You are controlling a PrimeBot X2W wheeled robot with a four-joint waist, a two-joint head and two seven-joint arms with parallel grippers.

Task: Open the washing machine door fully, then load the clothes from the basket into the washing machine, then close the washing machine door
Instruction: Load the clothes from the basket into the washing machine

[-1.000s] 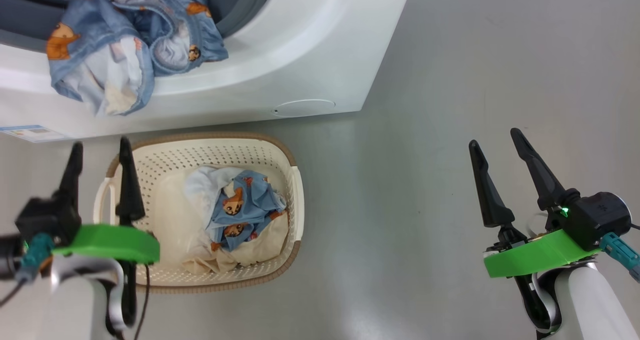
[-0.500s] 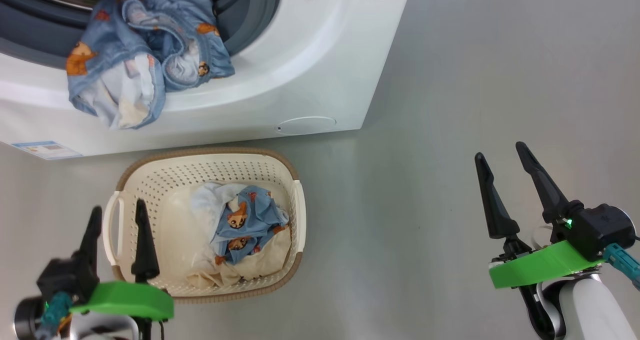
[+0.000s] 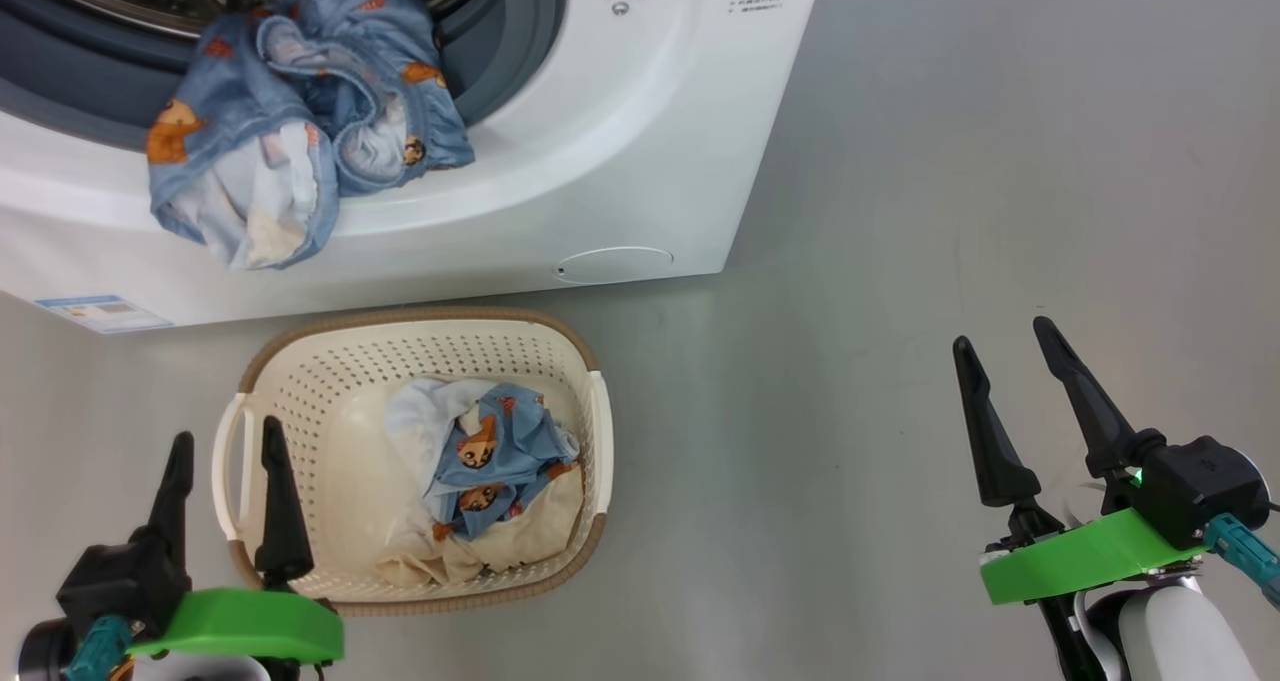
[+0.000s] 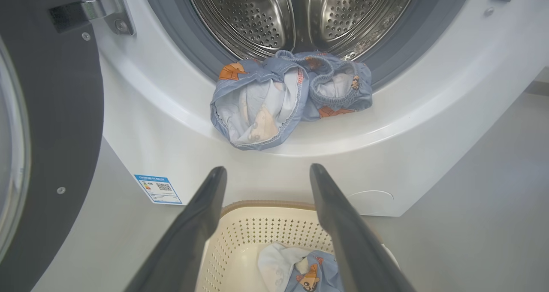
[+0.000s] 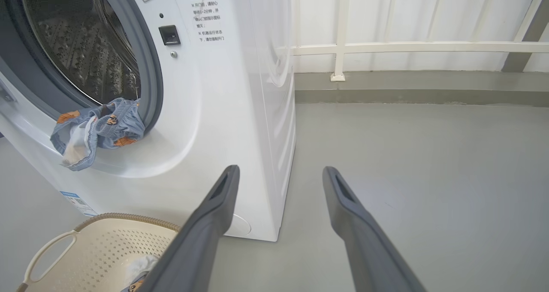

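The blue animal-print garment (image 3: pixel 300 131) drapes over the washing machine (image 3: pixel 620 141) opening's lip, long axis left-right, hanging toward the near side. Just below, the basket (image 3: pixel 420 341) holds more clothes (image 3: pixel 495 461). The left gripper (image 3: pixel 226 431) and right gripper (image 3: pixel 1002 333) are spread wide and empty. The door (image 4: pixel 55 112) stands open at the left.

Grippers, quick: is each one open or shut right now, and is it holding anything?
Left gripper: jaws open, holding nothing.
Right gripper: jaws open, holding nothing.

Blue animal-print garment (image 3: pixel 300 121) half out of open washing machine (image 3: pixel 640 121); other clothes (image 3: pixel 490 471) in cream basket (image 3: pixel 400 356).
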